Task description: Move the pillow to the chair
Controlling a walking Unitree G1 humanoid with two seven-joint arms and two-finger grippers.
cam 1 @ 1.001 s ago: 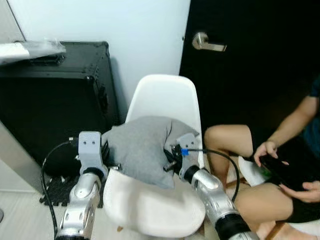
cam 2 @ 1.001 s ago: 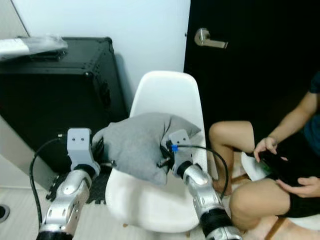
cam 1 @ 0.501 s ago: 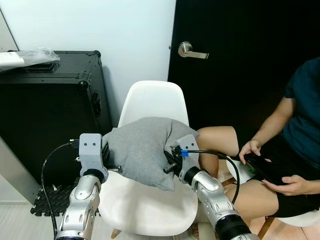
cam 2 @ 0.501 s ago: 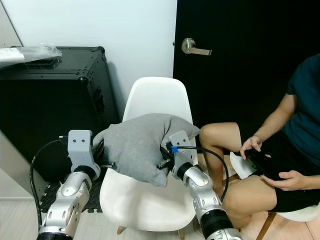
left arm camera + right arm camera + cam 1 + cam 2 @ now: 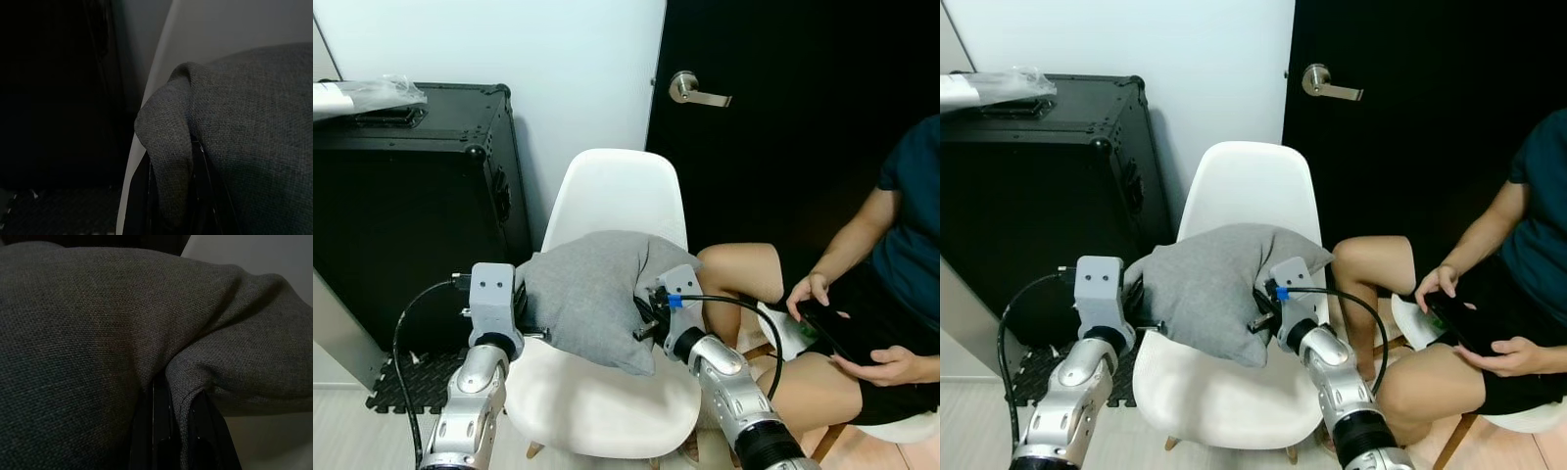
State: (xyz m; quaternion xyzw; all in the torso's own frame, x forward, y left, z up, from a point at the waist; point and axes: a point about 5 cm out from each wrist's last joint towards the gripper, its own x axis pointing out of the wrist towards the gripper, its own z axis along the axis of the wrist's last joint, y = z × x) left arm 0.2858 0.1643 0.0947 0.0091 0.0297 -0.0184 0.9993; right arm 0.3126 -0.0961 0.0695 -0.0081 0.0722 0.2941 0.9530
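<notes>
While both sets of fingers pinch folds of the pillow above the chair seat, I fear uneven release tipping it toward the chair's front edge.

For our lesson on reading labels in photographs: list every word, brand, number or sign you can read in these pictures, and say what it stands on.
None can be read.
The grey pillow, white chair, black case, door and door handle show no lettering.
The bag on top of the case is too blurred to tell.
The phone in the person's hand: its screen cannot be read.
</notes>
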